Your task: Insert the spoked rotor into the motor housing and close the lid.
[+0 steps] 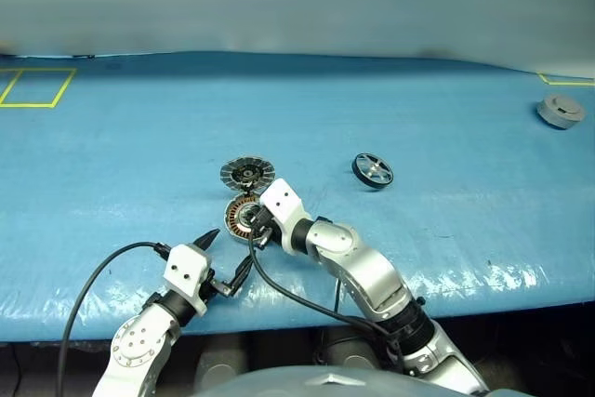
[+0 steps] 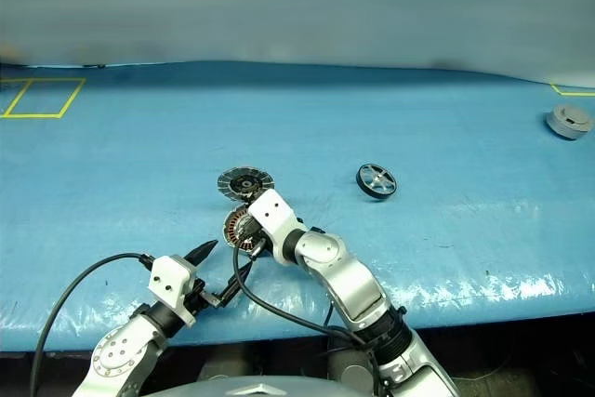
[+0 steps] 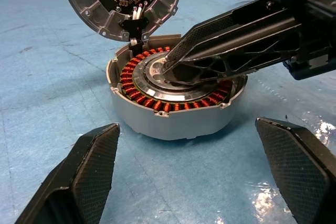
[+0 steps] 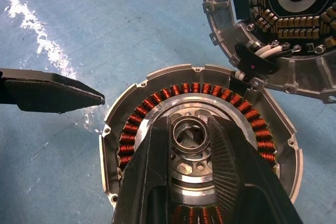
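Observation:
The motor housing (image 1: 238, 215) sits open on the blue table, showing copper windings around a silver centre (image 3: 152, 85). Its lid (image 1: 248, 173) is folded back behind it, inner face up. My right gripper (image 4: 189, 123) reaches down into the housing, its two fingers shut on the raised silver hub ring at the centre. My left gripper (image 1: 228, 255) stands open just in front of the housing, its fingers (image 3: 86, 166) spread wide and touching nothing. The spoked rotor (image 1: 373, 170) rests on the table off to the right, apart from both grippers.
Another grey puck (image 1: 561, 111) lies at the far right of the table. Yellow tape squares (image 1: 37, 87) mark the far left corner. A black cable (image 1: 102, 271) loops from my left wrist near the table's front edge (image 1: 483, 309).

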Motion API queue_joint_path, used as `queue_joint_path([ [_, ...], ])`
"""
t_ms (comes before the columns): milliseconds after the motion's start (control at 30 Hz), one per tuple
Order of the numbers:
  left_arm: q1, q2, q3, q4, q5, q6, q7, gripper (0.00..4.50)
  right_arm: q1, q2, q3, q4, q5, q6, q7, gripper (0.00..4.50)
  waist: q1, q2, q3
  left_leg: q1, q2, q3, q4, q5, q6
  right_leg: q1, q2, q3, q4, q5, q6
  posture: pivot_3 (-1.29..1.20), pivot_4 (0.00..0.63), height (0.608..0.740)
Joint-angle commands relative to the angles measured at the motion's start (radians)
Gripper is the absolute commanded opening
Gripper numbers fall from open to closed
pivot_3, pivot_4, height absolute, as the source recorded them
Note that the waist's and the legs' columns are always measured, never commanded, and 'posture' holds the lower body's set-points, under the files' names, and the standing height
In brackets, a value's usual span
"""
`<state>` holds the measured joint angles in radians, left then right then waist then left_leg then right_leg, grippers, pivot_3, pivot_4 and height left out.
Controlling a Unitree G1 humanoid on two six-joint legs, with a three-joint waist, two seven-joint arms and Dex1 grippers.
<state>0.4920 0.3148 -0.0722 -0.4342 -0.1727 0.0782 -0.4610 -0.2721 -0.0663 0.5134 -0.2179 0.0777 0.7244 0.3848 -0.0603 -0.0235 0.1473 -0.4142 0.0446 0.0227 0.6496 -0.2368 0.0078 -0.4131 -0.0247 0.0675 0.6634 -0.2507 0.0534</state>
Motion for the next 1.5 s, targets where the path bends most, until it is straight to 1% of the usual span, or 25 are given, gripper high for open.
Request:
queue_joint_path([
  [33, -0.001, 0.002, -0.005, -0.029, -0.011, -0.009, -0.006, 4.50, -0.016, 0.012, -0.015, -0.012, -0.005, -0.023, -0.009, 0.66, 0.000, 0.000, 0.000, 0.000, 0.000, 0.000, 0.000, 0.000, 0.000, 0.000, 0.000, 0.000, 0.000, 0.000, 0.000, 0.00, 0.150, 0.740],
  [333, -0.008, 0.002, -0.009, -0.024, -0.014, -0.008, -0.005, 4.50, -0.014, 0.003, -0.004, -0.019, -0.003, -0.010, 0.006, 0.66, 0.000, 0.000, 0.000, 0.000, 0.000, 0.000, 0.000, 0.000, 0.000, 0.000, 0.000, 0.000, 0.000, 0.000, 0.000, 0.00, 0.150, 0.740],
  [400, -0.009, 0.001, -0.011, -0.023, -0.014, -0.008, -0.003, 4.50, -0.014, 0.002, -0.003, -0.021, 0.000, -0.007, 0.010, 1.40, 0.000, 0.000, 0.000, 0.000, 0.000, 0.000, 0.000, 0.000, 0.000, 0.000, 0.000, 0.000, 0.000, 0.000, 0.000, 0.00, 0.150, 0.740],
  [500, -0.009, 0.000, -0.012, -0.021, -0.015, -0.008, -0.002, 4.50, -0.010, 0.004, -0.009, -0.038, 0.010, 0.003, 0.014, 2.32, 0.000, 0.000, 0.000, 0.000, 0.000, 0.000, 0.000, 0.000, 0.000, 0.000, 0.000, 0.000, 0.000, 0.000, 0.000, 0.00, 0.150, 0.740],
  [600, -0.009, -0.002, -0.012, -0.019, -0.016, -0.011, 0.000, 4.50, -0.008, 0.010, -0.032, -0.105, 0.043, 0.040, 0.020, 3.28, 0.000, 0.000, 0.000, 0.000, 0.000, 0.000, 0.001, 0.000, 0.000, 0.000, 0.000, 0.000, 0.000, 0.000, 0.000, 0.00, 0.150, 0.740],
  [733, -0.009, -0.006, -0.011, -0.016, -0.019, -0.014, 0.001, 4.50, -0.007, 0.024, -0.085, -0.229, 0.115, 0.134, 0.020, 3.28, 0.001, 0.000, 0.000, 0.000, 0.000, 0.000, 0.000, 0.000, 0.000, 0.000, 0.000, 0.000, 0.000, 0.001, 0.001, 0.00, 0.150, 0.740],
  [833, -0.011, -0.005, -0.011, -0.014, -0.020, -0.013, -0.001, 4.50, -0.011, 0.026, -0.092, -0.261, 0.125, 0.211, -0.009, 2.67, 0.000, 0.000, 0.000, 0.000, 0.000, 0.000, 0.000, 0.000, 0.000, 0.000, 0.000, 0.000, 0.000, 0.001, 0.001, 0.00, 0.150, 0.740],
  [1067, -0.015, -0.003, -0.015, -0.011, -0.019, -0.013, -0.005, 4.50, -0.066, 0.018, -0.026, -0.238, 0.085, 0.311, -0.066, 0.30, -0.001, 0.000, 0.000, 0.000, 0.000, 0.000, 0.001, 0.000, 0.000, 0.000, 0.000, 0.000, 0.000, 0.001, 0.001, 0.00, 0.150, 0.740],
  [1100, -0.014, -0.003, -0.016, -0.010, -0.018, -0.014, -0.005, 4.50, -0.074, 0.018, -0.017, -0.231, 0.083, 0.322, -0.070, 0.04, -0.001, 0.000, 0.000, 0.000, 0.000, 0.000, 0.001, 0.000, 0.000, 0.000, 0.000, 0.000, 0.000, 0.001, 0.001, 0.00, 0.150, 0.740],
  [1500, -0.003, -0.004, -0.020, -0.007, -0.005, -0.028, 0.001, 4.50, -0.126, 0.011, 0.013, -0.161, 0.076, 0.344, -0.090, 0.04, -0.001, 0.000, 0.000, 0.000, 0.000, 0.000, 0.001, 0.000, 0.000, 0.000, 0.000, 0.000, 0.000, 0.001, 0.001, 0.00, 0.150, 0.740],
])
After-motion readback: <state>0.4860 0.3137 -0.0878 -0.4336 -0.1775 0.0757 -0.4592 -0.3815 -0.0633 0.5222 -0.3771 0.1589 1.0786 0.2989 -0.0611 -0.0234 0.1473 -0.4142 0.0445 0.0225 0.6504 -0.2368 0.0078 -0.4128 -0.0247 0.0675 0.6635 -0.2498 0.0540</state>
